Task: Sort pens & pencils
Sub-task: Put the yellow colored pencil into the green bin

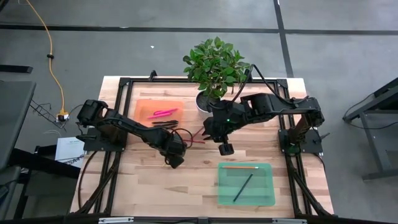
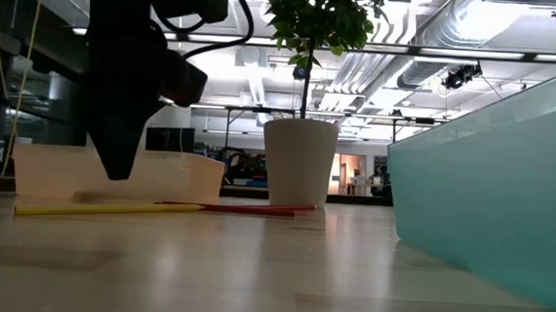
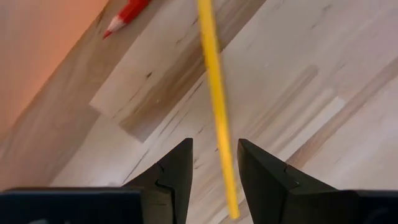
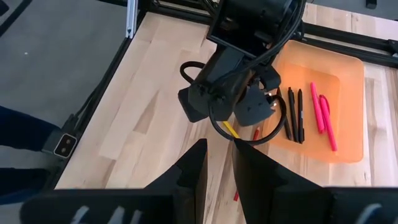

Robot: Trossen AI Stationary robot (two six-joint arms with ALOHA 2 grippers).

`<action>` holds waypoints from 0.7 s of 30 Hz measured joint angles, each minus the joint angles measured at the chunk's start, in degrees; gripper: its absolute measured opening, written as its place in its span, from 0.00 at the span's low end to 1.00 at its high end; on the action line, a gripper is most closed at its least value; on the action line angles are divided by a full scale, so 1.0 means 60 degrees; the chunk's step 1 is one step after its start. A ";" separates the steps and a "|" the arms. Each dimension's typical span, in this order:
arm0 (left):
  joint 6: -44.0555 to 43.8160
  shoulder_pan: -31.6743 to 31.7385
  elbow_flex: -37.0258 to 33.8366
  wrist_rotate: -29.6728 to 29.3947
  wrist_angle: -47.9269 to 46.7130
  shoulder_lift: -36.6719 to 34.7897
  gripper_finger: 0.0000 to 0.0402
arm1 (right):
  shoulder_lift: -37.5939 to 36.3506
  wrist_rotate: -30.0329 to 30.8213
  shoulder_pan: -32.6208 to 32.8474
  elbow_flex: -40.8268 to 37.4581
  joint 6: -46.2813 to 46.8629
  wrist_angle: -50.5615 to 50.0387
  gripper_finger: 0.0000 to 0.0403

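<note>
My left gripper [image 3: 214, 165] hung spread over the table, the yellow pencil [image 3: 214, 93] lying between its fingers, long axis running left to right; my left arm was nearer. My right gripper [image 4: 217, 158] hovered higher, fingers slightly parted, holding nothing. The green tray [image 1: 264, 196] held two pencils, the orange tray [image 4: 348, 68] three dark pens and two pink. Two red pencils [image 3: 124, 15] lay beside the yellow.
</note>
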 joint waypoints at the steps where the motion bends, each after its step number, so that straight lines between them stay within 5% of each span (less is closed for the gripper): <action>1: 0.0000 0.0001 0.0000 0.0011 -0.0110 0.0000 0.29 | 0.0000 -0.0002 -0.0002 0.0000 0.0000 0.0001 0.17; 14: -0.0233 -0.0210 0.0147 0.0276 -0.0249 0.0048 0.29 | 0.0000 -0.0017 -0.0002 0.0000 0.0004 0.0005 0.17; 21: 0.0235 -0.0247 0.0999 0.0331 -0.0760 0.1061 0.29 | 0.0000 -0.0032 -0.0001 0.0000 -0.0035 0.0029 0.17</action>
